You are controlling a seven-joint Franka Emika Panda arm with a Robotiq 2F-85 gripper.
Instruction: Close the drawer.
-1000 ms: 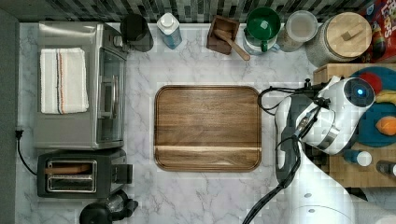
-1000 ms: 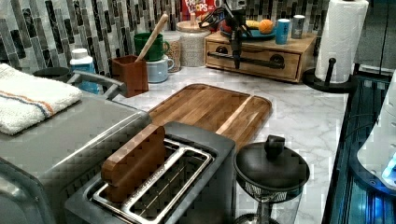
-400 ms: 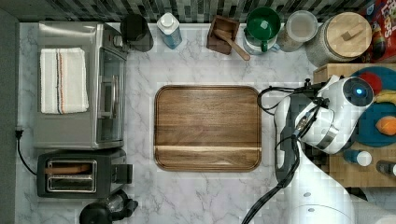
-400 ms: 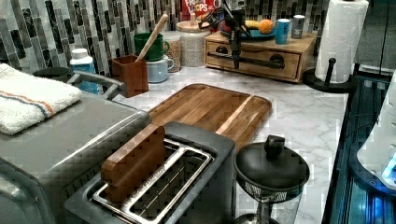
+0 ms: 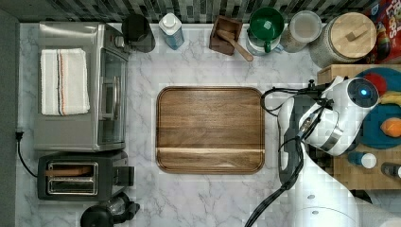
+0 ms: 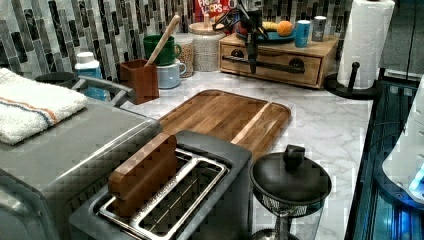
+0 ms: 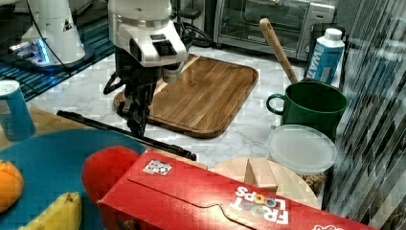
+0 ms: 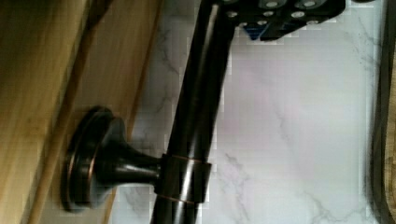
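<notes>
The drawer (image 6: pixel 280 70) is the light-wood front of a small wooden box at the far end of the counter in the left view, and it looks pushed in or nearly so. Its long black bar handle (image 7: pixel 158 143) runs across the front. My gripper (image 7: pixel 137 125) hangs straight down onto the middle of that bar, and in the left view the gripper (image 6: pixel 251 50) stands right in front of the drawer face. In the wrist view the handle (image 8: pixel 196 116) and its round mount (image 8: pixel 93 163) sit against the wood front (image 8: pixel 28 93).
A brown cutting board (image 5: pixel 210 128) lies mid-counter beside the arm. A blue plate (image 5: pixel 385 118) with fruit tops the box. A green mug (image 5: pixel 265 26), jars, utensil holder, toaster oven (image 5: pixel 80 85), toaster (image 5: pixel 71 177) and paper towel roll (image 6: pixel 365 42) ring the counter.
</notes>
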